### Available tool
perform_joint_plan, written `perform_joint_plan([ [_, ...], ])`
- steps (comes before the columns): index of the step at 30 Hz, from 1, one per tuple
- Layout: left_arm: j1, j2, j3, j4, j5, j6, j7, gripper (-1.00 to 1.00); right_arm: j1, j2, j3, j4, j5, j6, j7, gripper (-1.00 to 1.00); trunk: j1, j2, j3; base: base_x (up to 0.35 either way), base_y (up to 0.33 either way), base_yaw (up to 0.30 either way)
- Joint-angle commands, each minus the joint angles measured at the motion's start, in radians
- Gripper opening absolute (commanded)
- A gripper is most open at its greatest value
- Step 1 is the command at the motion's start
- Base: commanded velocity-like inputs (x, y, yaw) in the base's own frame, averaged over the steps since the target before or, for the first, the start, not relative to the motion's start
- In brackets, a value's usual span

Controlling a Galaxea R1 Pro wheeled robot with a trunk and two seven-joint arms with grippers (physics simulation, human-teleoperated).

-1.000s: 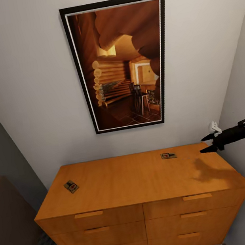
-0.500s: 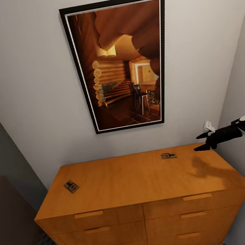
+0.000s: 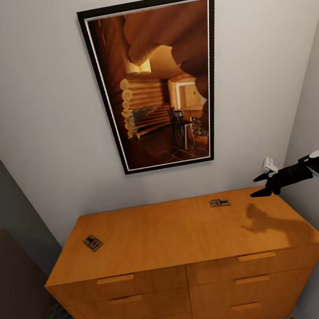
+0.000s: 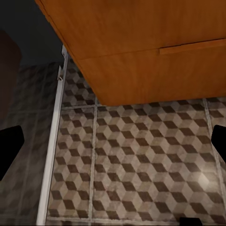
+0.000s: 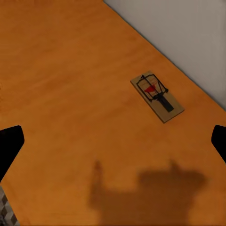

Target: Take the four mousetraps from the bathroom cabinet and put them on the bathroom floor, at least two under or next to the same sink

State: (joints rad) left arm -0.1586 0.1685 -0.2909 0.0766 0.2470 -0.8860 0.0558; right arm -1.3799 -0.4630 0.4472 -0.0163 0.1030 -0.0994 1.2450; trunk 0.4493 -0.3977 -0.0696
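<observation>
Two mousetraps are lying on the cabinet [image 3: 183,234] top: one mousetrap [image 3: 219,202] far right, the other mousetrap [image 3: 92,242] near left. I am hovering my right gripper [image 3: 258,185], fingers apart, right of the far one; my left gripper [image 4: 113,150] is spread above the bathroom floor [image 4: 141,165].

- The cabinet [image 3: 181,239] stands against the back wall, below a framed picture [image 3: 159,82].
- One mousetrap [image 3: 92,242] lies on its top near the left edge; another [image 3: 219,202] lies toward the back right.
- The right gripper [image 3: 257,186] hovers above the top's right rear corner (fingers spread), just right of that trap.
- Tiled floor [image 4: 141,165] lies before the cabinet.
</observation>
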Motion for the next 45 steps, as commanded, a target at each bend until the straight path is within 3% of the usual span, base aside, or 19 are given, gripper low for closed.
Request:
perform_joint_plan([
  [1,0.009,0.001,-0.009,0.003,0.001,-0.005,0.006,1.0,-0.001,0.0,-0.005,-0.001,0.011,-0.011,0.001,1.0,0.001,-0.002,-0.002,0.0,0.0,0.0],
  [12,0.071,0.03,-0.009,0.004,0.001,-0.007,0.006,1.0,-0.001,0.0,-0.005,-0.001,0.011,-0.011,0.003,1.0,0.001,-0.002,-0.002,0.0,0.0,0.0],
  [21,0.084,0.045,-0.009,0.003,0.0,-0.007,0.006,1.0,-0.001,0.0,-0.005,-0.001,0.011,-0.011,0.004,1.0,0.001,-0.002,-0.002,0.0,0.0,0.0],
  [45,0.085,0.029,-0.01,0.0,-0.002,-0.007,0.006,1.0,-0.001,0.002,-0.004,-0.001,0.011,-0.01,0.004,1.0,0.001,-0.002,-0.002,0.096,0.0,0.0],
])
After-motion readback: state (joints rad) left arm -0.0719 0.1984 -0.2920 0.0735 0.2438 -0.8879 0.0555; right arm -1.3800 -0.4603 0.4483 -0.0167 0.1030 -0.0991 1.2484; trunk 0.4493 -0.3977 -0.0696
